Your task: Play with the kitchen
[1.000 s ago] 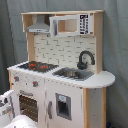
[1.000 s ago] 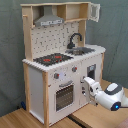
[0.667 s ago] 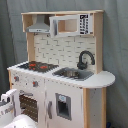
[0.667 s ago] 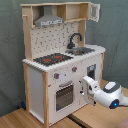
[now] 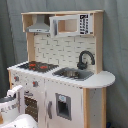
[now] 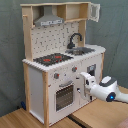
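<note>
Vs 0.7 s ago: the claw (image 6: 83,80) has moved in closer to the kitchen (image 6: 60,65) front and now sits at the oven door's (image 6: 65,95) right edge in the second exterior view. Claw state: open. One kitchen, standing on the wooden worktop (image 6: 30,119). Count: one faucet (image 5: 85,58), one sink (image 5: 74,74), two red burners (image 5: 37,65), one hood (image 5: 38,25). Sink contents unclear.

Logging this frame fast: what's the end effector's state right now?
End effector: at the kitchen's front panel beside the oven door; open.
</note>
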Controlling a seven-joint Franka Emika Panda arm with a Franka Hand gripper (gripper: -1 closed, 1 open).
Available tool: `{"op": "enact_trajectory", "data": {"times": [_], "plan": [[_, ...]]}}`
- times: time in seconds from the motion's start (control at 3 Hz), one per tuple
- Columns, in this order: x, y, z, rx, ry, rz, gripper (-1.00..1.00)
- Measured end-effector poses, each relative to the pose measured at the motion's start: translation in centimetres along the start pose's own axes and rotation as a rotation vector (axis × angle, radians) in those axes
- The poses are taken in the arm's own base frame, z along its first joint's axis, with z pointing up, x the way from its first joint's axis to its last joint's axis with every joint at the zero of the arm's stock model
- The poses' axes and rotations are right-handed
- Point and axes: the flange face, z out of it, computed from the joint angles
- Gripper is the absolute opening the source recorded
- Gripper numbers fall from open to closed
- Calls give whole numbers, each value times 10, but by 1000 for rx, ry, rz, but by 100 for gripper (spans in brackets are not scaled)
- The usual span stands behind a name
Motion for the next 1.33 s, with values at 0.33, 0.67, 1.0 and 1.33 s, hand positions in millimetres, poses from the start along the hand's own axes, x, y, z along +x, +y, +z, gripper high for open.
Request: {"op": "enact_trajectory", "data": {"times": [0.33, 0.67, 1.0, 1.33], "plan": [[-4, -7, 16, 42, -9, 33, 100], [7, -19, 34, 68, -6, 45, 100], [18, -25, 49, 72, -1, -4, 100], [19, -23, 50, 68, 1, -13, 100]]}}
